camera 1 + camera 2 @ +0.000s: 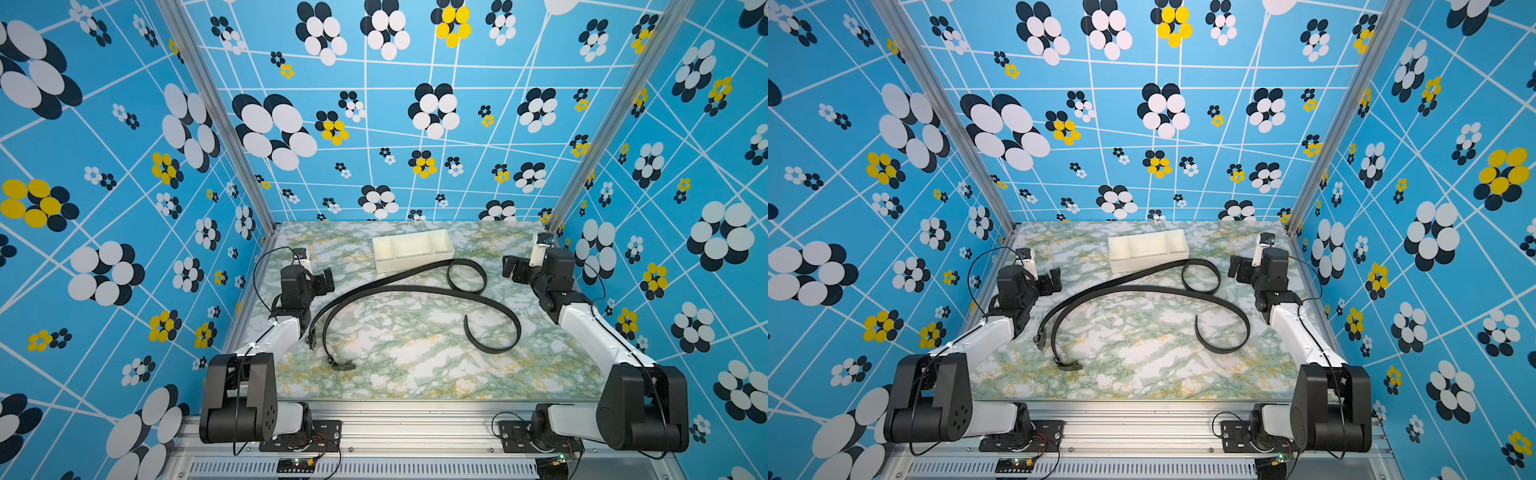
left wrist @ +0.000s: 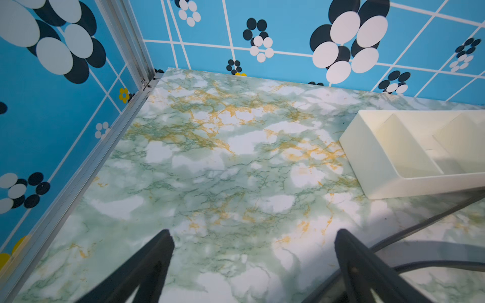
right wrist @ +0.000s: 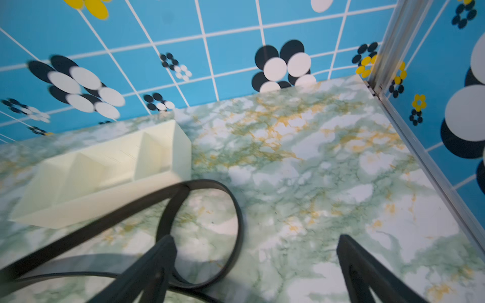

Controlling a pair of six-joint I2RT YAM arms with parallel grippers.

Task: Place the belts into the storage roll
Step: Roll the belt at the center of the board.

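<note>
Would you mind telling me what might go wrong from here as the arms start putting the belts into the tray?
1. The two belts appear to cross at the small loop, so lifting one may drag the other along.
2. Both lie as long loose curves, while the storage roll has small compartments. Unless they are coiled tightly, they may spring back out.
3. One belt runs close along the roll's front wall, so pulling it could shove the roll.
</note>
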